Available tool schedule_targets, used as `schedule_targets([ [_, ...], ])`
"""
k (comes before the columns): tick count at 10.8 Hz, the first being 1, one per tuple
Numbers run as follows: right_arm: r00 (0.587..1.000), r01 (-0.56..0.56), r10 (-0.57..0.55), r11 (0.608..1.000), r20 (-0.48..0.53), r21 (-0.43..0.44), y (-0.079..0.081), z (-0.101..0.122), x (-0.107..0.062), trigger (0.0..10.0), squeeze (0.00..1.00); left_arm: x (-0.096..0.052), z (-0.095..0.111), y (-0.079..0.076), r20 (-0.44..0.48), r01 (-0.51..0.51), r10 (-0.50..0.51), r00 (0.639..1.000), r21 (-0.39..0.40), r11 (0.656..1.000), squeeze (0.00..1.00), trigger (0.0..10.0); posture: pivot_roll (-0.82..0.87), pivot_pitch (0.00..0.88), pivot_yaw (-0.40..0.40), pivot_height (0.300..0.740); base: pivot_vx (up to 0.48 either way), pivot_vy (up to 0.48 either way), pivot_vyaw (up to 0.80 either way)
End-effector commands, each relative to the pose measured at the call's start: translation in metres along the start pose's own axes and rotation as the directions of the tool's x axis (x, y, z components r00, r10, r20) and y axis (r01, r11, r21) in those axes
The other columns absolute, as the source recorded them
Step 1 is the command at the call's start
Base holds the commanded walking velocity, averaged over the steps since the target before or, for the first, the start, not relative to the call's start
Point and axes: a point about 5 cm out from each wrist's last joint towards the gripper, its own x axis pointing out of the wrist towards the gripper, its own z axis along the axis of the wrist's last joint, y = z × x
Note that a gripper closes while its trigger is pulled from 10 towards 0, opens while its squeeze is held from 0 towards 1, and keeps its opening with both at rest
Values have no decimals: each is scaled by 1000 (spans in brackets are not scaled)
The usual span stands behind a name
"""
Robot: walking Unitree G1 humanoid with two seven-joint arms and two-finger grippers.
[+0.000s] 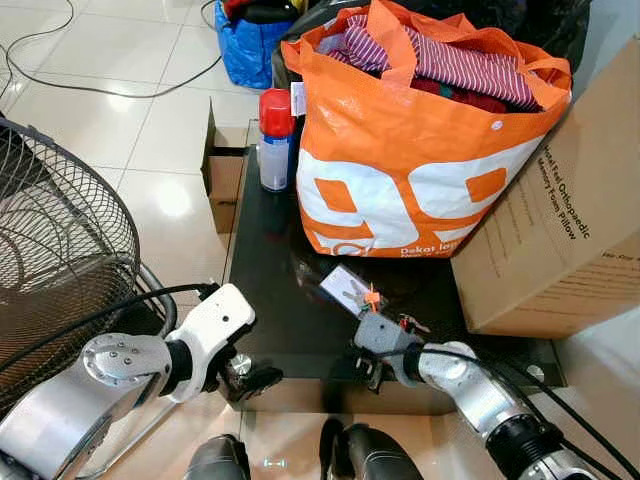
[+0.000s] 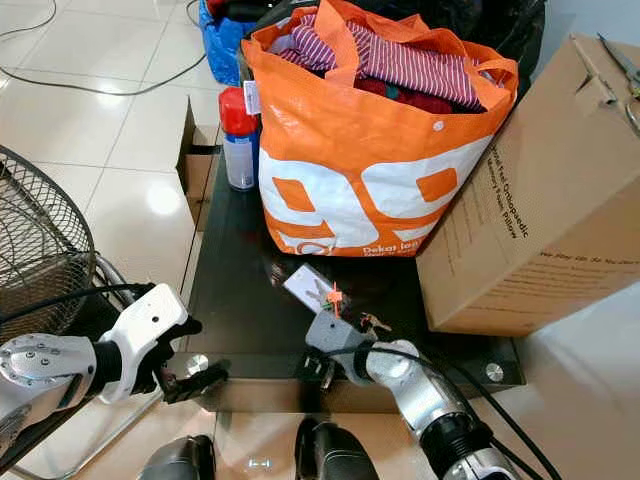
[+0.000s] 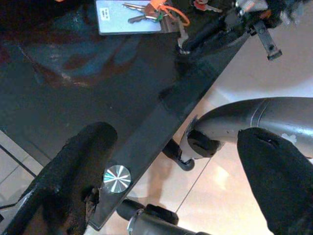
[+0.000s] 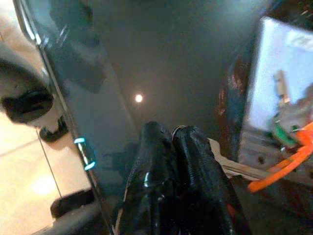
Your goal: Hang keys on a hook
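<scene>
Our right gripper rests low over the black glass table, its two fingers pressed together with nothing visibly caught between them. Just beyond its tips lie the keys with an orange loop, resting on a pale card. Our left gripper hovers at the table's near edge, fingers spread wide and empty. Farther past the keys stands an orange bag, with a cardboard box beside it.
</scene>
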Motion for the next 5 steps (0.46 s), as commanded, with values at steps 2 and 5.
schedule_targets([
  [2, 997, -32, 20, 985, 71, 171, -5, 4, -12, 0, 0, 1, 1, -5, 2, 24, -24, 1000, 9, 1000, 0, 10000, 9, 198, -130, 740, 0, 0, 0],
  [5, 972, -127, 28, 896, 232, 425, -13, 17, -37, 0, 0, 4, 0, -6, 7, 25, -25, 1000, 3, 1000, 0, 10000, -1, 181, -134, 740, 0, 0, 0],
])
